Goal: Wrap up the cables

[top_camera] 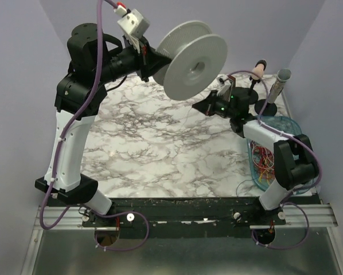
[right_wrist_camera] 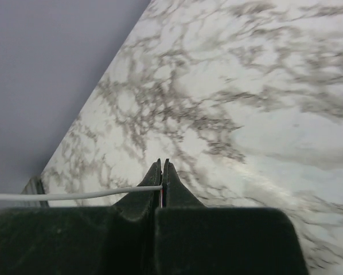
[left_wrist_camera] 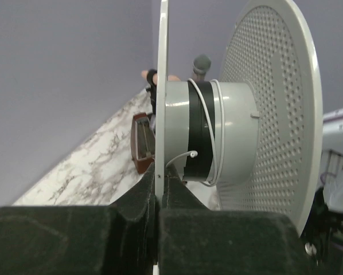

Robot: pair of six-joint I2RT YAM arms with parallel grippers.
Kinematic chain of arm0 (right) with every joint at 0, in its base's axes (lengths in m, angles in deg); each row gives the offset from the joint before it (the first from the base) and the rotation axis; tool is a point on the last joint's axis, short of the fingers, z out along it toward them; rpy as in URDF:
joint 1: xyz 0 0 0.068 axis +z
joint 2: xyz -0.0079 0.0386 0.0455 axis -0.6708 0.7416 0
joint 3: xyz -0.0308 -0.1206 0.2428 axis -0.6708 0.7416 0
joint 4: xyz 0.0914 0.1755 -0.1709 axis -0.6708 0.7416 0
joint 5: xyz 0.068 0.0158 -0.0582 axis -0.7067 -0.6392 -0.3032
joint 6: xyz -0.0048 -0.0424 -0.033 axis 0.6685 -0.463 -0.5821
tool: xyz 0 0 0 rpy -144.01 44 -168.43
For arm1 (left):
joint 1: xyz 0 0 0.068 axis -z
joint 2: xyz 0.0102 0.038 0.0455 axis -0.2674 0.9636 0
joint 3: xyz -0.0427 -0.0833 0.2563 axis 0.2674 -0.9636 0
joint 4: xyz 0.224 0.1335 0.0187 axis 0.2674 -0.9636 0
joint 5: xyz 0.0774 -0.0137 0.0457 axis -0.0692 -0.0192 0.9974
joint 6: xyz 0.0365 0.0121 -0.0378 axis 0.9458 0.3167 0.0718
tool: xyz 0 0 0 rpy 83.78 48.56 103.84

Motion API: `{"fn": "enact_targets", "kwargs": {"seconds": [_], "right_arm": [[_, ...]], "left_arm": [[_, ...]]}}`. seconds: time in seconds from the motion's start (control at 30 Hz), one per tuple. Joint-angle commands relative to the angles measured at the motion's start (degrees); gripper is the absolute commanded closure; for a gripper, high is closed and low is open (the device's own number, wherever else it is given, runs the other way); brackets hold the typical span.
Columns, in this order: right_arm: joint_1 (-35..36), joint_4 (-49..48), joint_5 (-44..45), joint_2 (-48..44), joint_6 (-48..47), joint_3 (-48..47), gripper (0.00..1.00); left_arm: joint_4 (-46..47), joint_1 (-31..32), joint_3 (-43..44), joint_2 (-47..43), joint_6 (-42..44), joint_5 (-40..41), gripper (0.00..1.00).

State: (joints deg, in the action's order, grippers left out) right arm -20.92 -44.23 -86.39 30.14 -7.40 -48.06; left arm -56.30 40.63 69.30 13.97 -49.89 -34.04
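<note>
My left gripper (top_camera: 151,57) holds a grey perforated spool (top_camera: 194,60) up above the back of the table. In the left wrist view that gripper (left_wrist_camera: 160,172) is shut on the spool's thin flange (left_wrist_camera: 162,86). A thin white cable (left_wrist_camera: 209,126) loops around the hub, its free end (left_wrist_camera: 193,153) sticking out. My right gripper (top_camera: 209,106) hovers just below and right of the spool. In its wrist view it (right_wrist_camera: 162,172) is shut on a white cable (right_wrist_camera: 74,195) that runs off to the left. A tangle of coloured cables (top_camera: 263,160) lies in the blue basket (top_camera: 292,123).
Two upright stands with a microphone-like grey head (top_camera: 281,80) and a tan handle (top_camera: 258,67) rise at the back right on a black base. A brown object (left_wrist_camera: 141,143) sits on the marble table (top_camera: 160,149) near the wall. Purple walls close in on three sides.
</note>
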Motion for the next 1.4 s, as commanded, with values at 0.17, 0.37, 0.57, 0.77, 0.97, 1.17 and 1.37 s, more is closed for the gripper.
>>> {"fn": "enact_targets", "kwargs": {"seconds": [0.17, 0.37, 0.57, 0.77, 0.97, 1.17, 1.37], "right_arm": [[-9.08, 31.77, 3.37, -14.3, -20.13, -8.87, 0.99], [-8.47, 48.93, -4.17, -16.33, -26.84, -20.57, 0.99], [-3.03, 64.38, -9.45, -14.49, -31.84, -31.45, 0.99], [1.98, 79.0, -19.83, -6.76, -25.63, -47.36, 0.99], [5.68, 62.02, -27.28, -6.74, -6.76, -48.73, 0.99], [14.89, 28.93, -29.95, -7.54, 7.79, -38.51, 0.99], [17.55, 29.79, -16.79, -6.83, 1.91, -34.04, 0.99]], "left_arm": [[-14.53, 0.01, -16.42, -9.28, 37.1, 0.44, 1.0], [-8.23, 4.92, -37.95, -14.47, 50.22, 18.89, 1.0], [1.88, 9.32, -47.56, -14.66, 50.86, 32.68, 1.0], [14.44, 10.91, -50.45, -11.49, 45.76, 45.71, 1.0], [19.21, 10.56, -49.17, -8.51, 35.59, 46.88, 1.0], [13.68, 5.73, -30.19, -1.13, 14.15, 37.3, 1.0], [7.88, 1.33, -10.77, 5.12, -4.94, 31.14, 1.0]]}}
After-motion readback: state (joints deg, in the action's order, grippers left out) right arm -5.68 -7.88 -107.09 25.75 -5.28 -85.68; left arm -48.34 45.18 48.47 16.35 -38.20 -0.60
